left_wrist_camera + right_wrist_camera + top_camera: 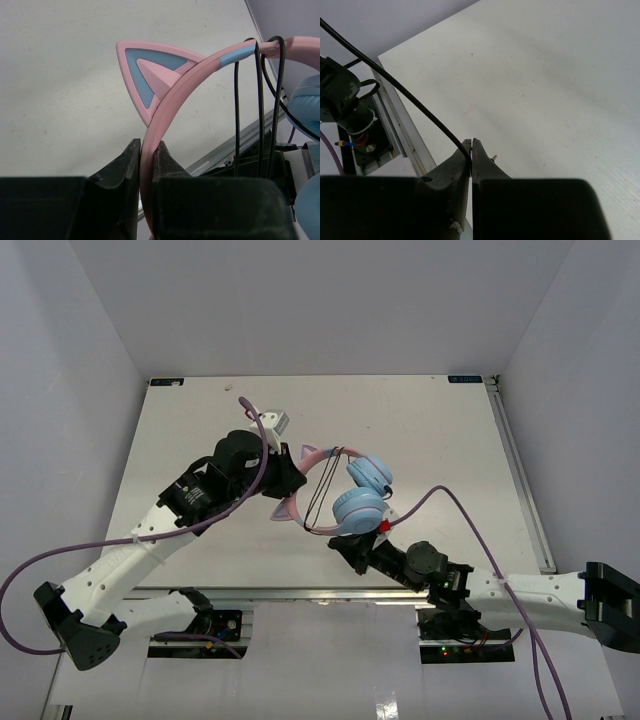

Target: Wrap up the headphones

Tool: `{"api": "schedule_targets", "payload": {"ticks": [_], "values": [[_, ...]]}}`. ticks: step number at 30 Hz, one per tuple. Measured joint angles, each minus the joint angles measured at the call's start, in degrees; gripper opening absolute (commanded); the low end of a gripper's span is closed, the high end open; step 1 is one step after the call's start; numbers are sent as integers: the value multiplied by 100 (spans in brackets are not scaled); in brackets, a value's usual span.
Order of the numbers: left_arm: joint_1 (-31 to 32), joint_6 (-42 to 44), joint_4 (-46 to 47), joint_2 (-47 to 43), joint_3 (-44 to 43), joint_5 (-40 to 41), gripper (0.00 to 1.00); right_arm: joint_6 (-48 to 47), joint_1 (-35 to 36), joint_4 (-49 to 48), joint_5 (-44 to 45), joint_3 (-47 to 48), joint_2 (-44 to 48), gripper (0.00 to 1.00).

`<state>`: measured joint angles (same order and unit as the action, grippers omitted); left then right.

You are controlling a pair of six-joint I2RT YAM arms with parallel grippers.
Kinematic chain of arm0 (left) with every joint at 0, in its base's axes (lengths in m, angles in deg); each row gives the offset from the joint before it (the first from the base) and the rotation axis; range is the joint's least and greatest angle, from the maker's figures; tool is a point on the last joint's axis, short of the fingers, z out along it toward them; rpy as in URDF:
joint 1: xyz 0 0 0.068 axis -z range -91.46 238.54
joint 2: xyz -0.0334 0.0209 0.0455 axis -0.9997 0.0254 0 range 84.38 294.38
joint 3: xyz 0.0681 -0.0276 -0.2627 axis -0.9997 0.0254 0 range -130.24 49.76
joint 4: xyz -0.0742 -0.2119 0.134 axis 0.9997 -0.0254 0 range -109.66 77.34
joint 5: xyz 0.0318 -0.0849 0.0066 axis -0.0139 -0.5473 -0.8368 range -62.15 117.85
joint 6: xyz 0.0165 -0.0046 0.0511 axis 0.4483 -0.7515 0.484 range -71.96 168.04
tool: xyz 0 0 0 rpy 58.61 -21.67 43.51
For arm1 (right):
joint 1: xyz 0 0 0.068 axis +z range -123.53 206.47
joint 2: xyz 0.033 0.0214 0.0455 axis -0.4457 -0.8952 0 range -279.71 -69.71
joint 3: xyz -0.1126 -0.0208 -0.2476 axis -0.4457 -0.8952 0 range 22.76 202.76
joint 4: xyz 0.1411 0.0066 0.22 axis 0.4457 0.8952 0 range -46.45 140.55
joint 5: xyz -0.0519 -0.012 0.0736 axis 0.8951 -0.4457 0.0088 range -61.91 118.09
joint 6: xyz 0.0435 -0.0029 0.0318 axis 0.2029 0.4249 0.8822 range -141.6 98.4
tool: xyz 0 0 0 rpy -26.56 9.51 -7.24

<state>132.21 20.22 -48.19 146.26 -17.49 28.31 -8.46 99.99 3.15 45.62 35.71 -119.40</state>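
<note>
Top view: the white counter (420, 420), with the headphones (358, 508) over its centre. The left end effector (292, 483) meets them from 9 o'clock, and the right end effector (345, 545) sits at 6 o'clock of the blue ear cups (370, 475); neither grip can be read from here. Only the left wrist view shows the left end effector (147, 145) pinching the pink headband (200, 70) edge-on, just below a cat ear (150, 75), with loops of the thin black cord (237, 110) hanging over the band at 2 o'clock. Only the right wrist view shows the right end effector (471, 142) pressed together on the cord (410, 97), which runs taut toward 10 o'clock. A small metal plug tip (493, 157) shows at 3 o'clock of the fingertips
</note>
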Motion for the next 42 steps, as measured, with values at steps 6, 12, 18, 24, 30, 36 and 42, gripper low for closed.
{"api": "schedule_targets", "payload": {"ticks": [6, 12, 18, 24, 30, 36, 42], "values": [[3, -208, -139, 337, -121, -201, 0, -148, 2, -56, 529, -82, -2, 8], [-2, -255, -174, 711, -116, -791, 0, -405, 2, 59, 1022, -87, 304, 8], [-54, -469, 202, 918, 236, -1542, 0, -679, 12, 112, 1475, -152, 511, 8], [-93, -887, 713, 959, 814, -2276, 0, -1082, 57, 156, 1894, -153, 586, 8], [-118, -1319, 1170, 1032, 1425, -2743, 0, -1501, 89, 137, 2241, -91, 631, 8], [-127, -2132, 1985, 996, 2228, -3122, 0, -1955, 115, 114, 2450, -29, 411, 8], [-151, -3195, 3265, 766, 3077, -3447, 0, -2338, 100, -54, 2563, 187, 63, 8]]}}
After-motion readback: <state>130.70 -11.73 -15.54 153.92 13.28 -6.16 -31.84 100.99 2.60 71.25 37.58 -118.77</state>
